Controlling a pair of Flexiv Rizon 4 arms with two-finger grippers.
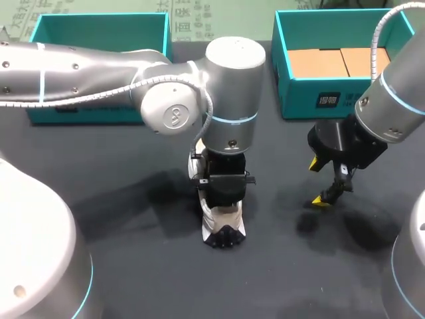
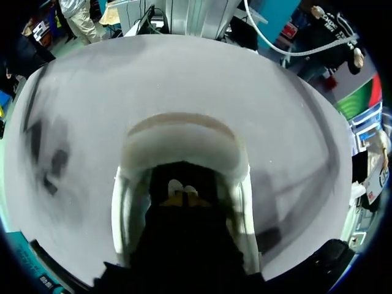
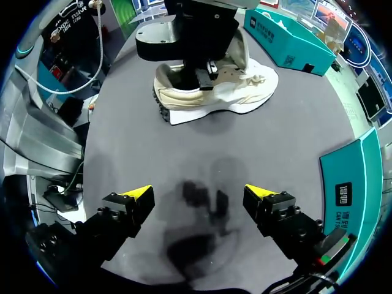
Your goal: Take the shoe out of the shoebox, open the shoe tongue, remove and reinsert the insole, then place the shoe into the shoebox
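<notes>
- Head view: the shoe (image 1: 224,232) stands out of its box on the dark counter (image 1: 133,266), near the middle. My left arm comes down on it from above, so the take-out step looks done.
- Left wrist view: the left end effector (image 2: 182,197) is sunk in the shoe's mouth, with the pale collar around it. Whether it is closed on the insole or on anything else I cannot tell, because its own dark body hides most of the inside.
- Right wrist view: the right end effector (image 3: 199,196) hangs open above bare counter, nothing between its yellow tips, well apart from the shoe, which lies ahead of it.
- My judgement is that the insole step is in hand. The frames do not settle whether it is being taken out or put back.
- The next move likely calls for the left end effector to open inside the shoe while the right stays still.
- Two teal boxes wait at the far edge. The left shoebox (image 1: 99,26) is partly hidden by my arm. The right shoebox (image 1: 292,86) holds cardboard pieces (image 1: 339,63).
</notes>
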